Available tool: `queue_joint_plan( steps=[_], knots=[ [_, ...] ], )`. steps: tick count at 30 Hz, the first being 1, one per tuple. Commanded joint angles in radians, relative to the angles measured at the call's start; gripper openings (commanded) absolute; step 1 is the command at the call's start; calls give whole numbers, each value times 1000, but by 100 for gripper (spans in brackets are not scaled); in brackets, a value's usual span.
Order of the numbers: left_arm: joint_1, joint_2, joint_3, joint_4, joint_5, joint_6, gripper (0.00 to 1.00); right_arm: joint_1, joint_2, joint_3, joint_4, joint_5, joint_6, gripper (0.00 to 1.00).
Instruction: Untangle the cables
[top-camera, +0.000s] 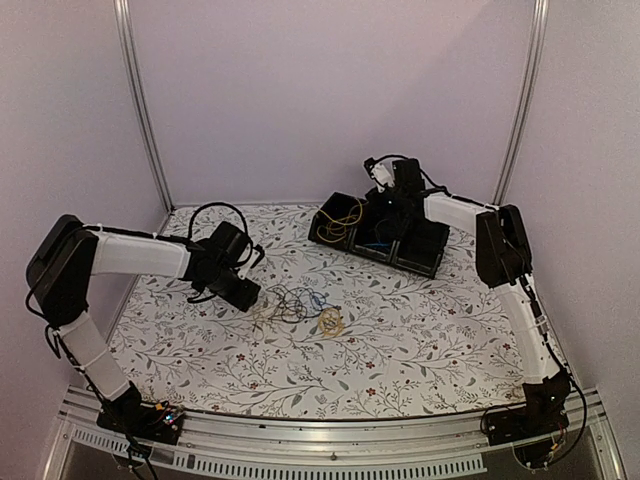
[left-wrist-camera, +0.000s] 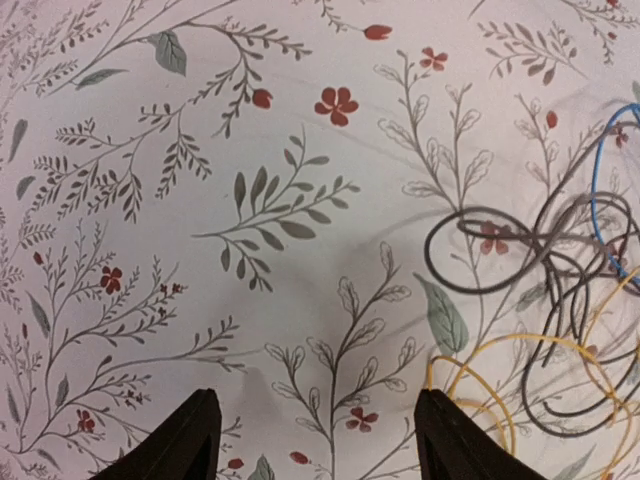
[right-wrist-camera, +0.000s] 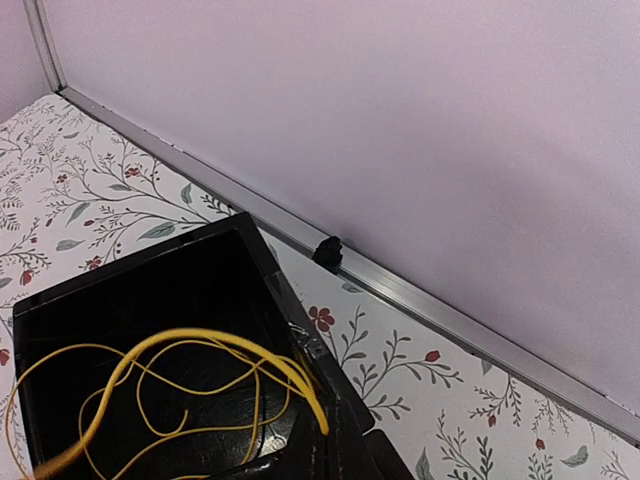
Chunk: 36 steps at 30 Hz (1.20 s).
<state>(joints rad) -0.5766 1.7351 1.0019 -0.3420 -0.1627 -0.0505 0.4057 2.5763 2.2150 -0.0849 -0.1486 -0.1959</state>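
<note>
Left gripper (top-camera: 245, 295) is released: in the left wrist view its two dark fingers (left-wrist-camera: 185, 440) stand wide apart over bare floral tablecloth (left-wrist-camera: 250, 150), nothing between them and touching no wire. Main tangle of cables (top-camera: 298, 304) lies on the table (top-camera: 420, 330) just right of that gripper, near the middle. Left wrist view shows grey-black loops (left-wrist-camera: 540, 300), a blue wire (left-wrist-camera: 598, 200) at the right edge and yellow loops (left-wrist-camera: 500, 385) lower right, all overlapping. A small yellow coil (top-camera: 331, 320) sits just right of the tangle. Right arm reaches over the black tray (top-camera: 428, 242) at the far side of the table, with the right gripper (top-camera: 388, 212) clenched above it. A yellow cable (right-wrist-camera: 200, 365) lies loosely looped in the tray's left compartment (right-wrist-camera: 150, 290). Its strands rise and converge at the bottom of the right wrist view, where the closed fingers pinch it. Another blue cable (top-camera: 372, 243) is in the middle compartment.
</note>
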Motion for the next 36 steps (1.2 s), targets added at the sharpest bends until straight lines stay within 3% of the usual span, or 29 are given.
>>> queue_joint_plan(
  steps=[1,10,12,15,17,21,28,31,36],
  knots=[
    [22,-115,-120,10,-83,41,71,-22,-19,5,19,3,4,0],
    [32,-156,-96,55,-34,-8,72,-13,-28,5,14,-39,-10,0],
    [32,-154,-82,53,-17,-16,72,-5,-29,5,7,-50,-30,12],
    [31,-163,-66,49,-8,-22,71,20,-34,5,-35,-128,-104,45],
    [31,-175,-57,49,-8,-24,71,46,-45,3,-83,-181,-169,55],
    [32,-198,-41,59,-14,-24,71,74,-124,-56,-136,-258,-218,59],
    [31,-216,-34,92,41,-43,71,73,-326,-211,-235,-249,-229,70],
    [27,-244,-58,117,108,-56,70,74,-442,-382,-230,-269,-244,71],
    [16,-302,-111,154,197,-94,67,121,-613,-717,-235,-440,-298,63]
  ],
)
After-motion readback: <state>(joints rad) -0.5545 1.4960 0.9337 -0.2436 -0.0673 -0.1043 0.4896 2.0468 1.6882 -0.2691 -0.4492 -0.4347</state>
